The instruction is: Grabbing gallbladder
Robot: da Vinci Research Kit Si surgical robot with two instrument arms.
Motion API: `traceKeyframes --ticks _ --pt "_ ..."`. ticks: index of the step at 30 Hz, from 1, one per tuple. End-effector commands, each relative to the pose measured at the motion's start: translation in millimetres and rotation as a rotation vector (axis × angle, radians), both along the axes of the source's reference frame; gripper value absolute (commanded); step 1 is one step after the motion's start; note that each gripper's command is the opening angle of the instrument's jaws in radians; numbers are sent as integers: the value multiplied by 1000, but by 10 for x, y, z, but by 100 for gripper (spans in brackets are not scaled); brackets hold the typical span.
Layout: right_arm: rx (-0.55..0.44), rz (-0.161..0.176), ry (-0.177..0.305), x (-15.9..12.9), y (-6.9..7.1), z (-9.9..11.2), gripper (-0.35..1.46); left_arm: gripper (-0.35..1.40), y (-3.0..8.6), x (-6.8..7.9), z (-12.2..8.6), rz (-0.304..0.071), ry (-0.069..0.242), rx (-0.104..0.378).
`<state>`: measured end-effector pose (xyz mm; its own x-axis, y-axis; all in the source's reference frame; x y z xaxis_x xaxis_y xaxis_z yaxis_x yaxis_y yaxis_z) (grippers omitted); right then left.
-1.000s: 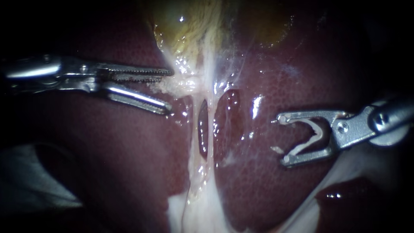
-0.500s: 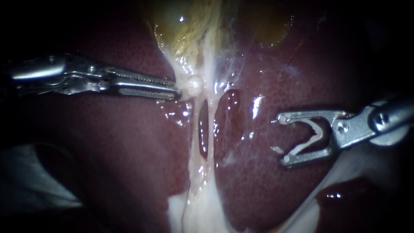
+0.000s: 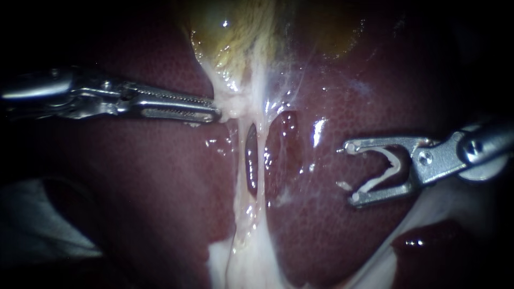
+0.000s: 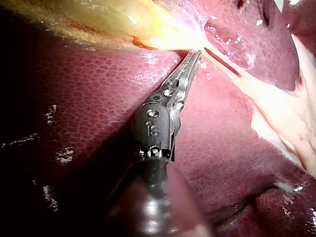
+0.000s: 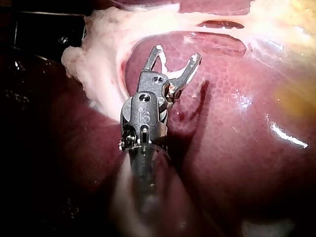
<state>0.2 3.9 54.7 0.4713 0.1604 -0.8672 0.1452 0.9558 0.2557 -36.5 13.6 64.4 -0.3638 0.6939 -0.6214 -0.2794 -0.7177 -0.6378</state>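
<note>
Left instrument (image 3: 214, 109): its jaws are closed on the pale narrow end of the gallbladder (image 3: 230, 32), and only their very tip holds tissue. A second ago the jaws stood wide apart, just short of that tissue. Half a second ago they were nearly together, with a small round bulge of pale tissue at the tip. That bulge no longer shows, and the tissue at the tip is drawn slightly toward the jaws. The left wrist view agrees: the left instrument (image 4: 197, 52) has both jaws lying together, with the tip buried where the yellow gallbladder (image 4: 98, 19) tapers into white tissue. The liver (image 4: 89, 89) lies under the shaft. The body of the gallbladder sits ahead of and above the closed jaws. A pale band of tissue (image 3: 257, 235) runs away below the jaws, split by a dark slit (image 3: 251, 166) just beyond the tip. Right instrument (image 3: 350, 172): its jaws are open with a clear gap and hold an open clip. The white V-shaped clip sits inside the gap. It hangs over the liver (image 3: 160, 187), well apart from the left jaws, and has not shifted against the tissue across the three moments. In the right wrist view the right instrument (image 5: 177, 54) shows the same spread jaws, above the liver (image 5: 237, 148).
</note>
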Motion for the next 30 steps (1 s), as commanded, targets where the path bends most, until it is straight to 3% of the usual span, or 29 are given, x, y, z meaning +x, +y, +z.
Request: traceKeyframes --ticks 1,4,8,15,19,30 --pt "0 0 0 0 0 0 50 -35 2 1 -4 3 -5 3" --pt "0 0 0 0 0 0 50 -35 11 10 -18 10 -12 12" --pt "0 0 0 0 0 0 50 -35 31 31 -35 -2 -1 15" --pt "0 0 0 0 0 0 50 -35 57 63 -56 -40 -6 2" --pt "0 0 0 0 0 0 50 -35 62 69 -60 -42 -4 -2" --pt "0 0 0 0 0 0 50 -35 62 69 -60 -42 -3 -2"
